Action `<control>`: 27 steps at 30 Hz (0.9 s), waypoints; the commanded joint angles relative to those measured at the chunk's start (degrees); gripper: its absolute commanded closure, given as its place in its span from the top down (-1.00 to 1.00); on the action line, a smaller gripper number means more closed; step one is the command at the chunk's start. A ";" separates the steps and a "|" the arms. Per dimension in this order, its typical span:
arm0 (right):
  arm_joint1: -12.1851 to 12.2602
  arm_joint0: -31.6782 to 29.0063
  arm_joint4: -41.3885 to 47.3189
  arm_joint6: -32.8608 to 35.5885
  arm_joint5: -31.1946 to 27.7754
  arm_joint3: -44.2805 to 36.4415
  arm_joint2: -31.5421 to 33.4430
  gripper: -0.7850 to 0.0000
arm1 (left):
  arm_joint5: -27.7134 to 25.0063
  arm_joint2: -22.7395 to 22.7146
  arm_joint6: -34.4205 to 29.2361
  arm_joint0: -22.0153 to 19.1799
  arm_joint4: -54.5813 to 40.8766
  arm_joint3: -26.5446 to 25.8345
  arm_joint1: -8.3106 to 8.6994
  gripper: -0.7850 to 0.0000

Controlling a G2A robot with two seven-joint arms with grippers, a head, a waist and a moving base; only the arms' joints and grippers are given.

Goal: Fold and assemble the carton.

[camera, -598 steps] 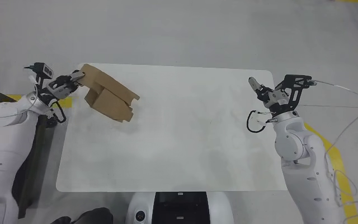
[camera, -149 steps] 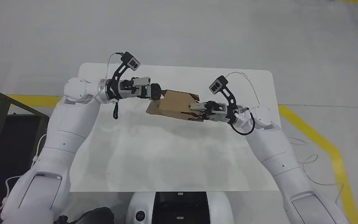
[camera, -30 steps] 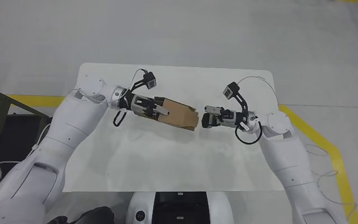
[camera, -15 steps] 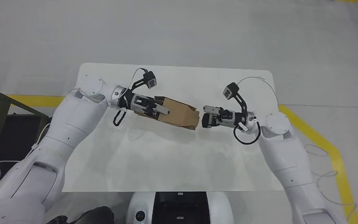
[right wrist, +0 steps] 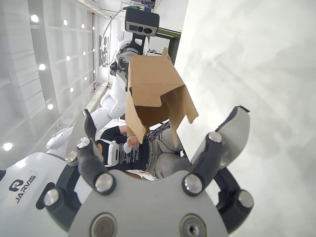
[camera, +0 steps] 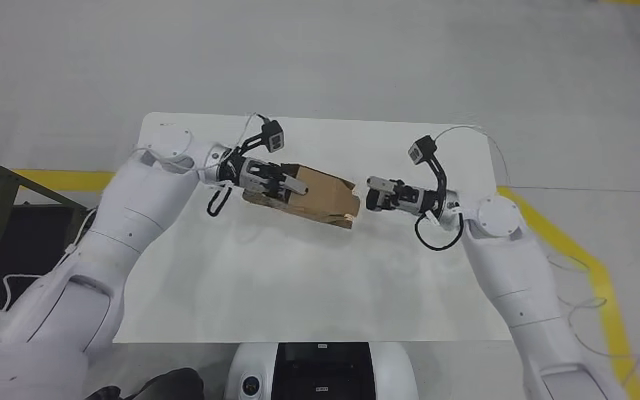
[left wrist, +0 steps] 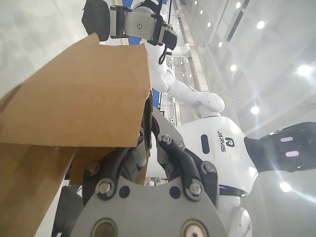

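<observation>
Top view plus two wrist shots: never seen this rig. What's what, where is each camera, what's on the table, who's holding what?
This is a two-armed robot working at a white table. The top view comes from a camera above the arms, looking straight down. The other two pictures come from a camera on each wrist, looking out along that arm's own gripper, which is why they look tilted.

The one object is a brown carton, partly opened, with its end flaps not yet folded shut. The left gripper is shut on one end of it; the left wrist view shows the cardboard pinched right in front of the camera. The right gripper is open and faces the carton's open end, close to it but not gripping it. I cannot tell whether the carton rests on the table or hangs just above it.
</observation>
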 commanded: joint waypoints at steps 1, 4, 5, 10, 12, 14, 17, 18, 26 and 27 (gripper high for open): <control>0.04 0.50 0.39 0.29 -0.54 1.45 0.11 1.00 | -0.28 1.92 0.05 -1.90 -0.87 2.35 -0.92 -1.00; 0.18 0.57 1.32 -0.02 -1.54 2.89 0.66 1.00 | -1.17 5.96 0.05 -4.87 -2.40 4.99 -2.53 -1.00; 0.23 0.47 1.32 -0.36 -1.64 2.99 0.82 1.00 | -1.32 6.78 0.05 -5.26 -3.20 5.17 -2.84 -1.00; 0.59 -1.50 0.09 -3.51 -1.32 0.72 1.54 0.87 | -3.33 11.28 0.05 -8.70 -7.32 9.37 -4.19 -1.00; 0.78 -2.79 0.05 -4.05 -0.98 -1.26 1.87 0.87 | -4.34 12.56 0.05 -9.82 -8.53 10.74 -4.56 -1.00; 0.98 -4.26 0.14 -4.68 -0.97 -3.38 2.37 0.88 | -5.20 13.65 0.05 -10.65 -9.73 11.81 -4.81 -1.00; 1.30 -6.20 0.04 -5.23 -0.52 -6.18 3.02 0.96 | -5.93 15.16 0.05 -11.39 -11.32 12.89 -4.98 -1.00; 1.39 -6.79 -0.01 -5.36 -0.49 -7.01 3.14 0.99 | -6.07 15.63 0.05 -11.50 -11.89 13.01 -4.98 -1.00; 1.63 -9.34 3.84 -7.69 -2.13 -9.45 4.51 0.74 | -7.03 18.13 0.05 -11.51 -16.59 12.89 -3.62 -1.00; 1.64 -9.50 4.87 -6.96 -2.70 -9.84 4.50 0.82 | -7.07 18.40 0.05 -11.55 -16.63 13.27 -3.45 -1.00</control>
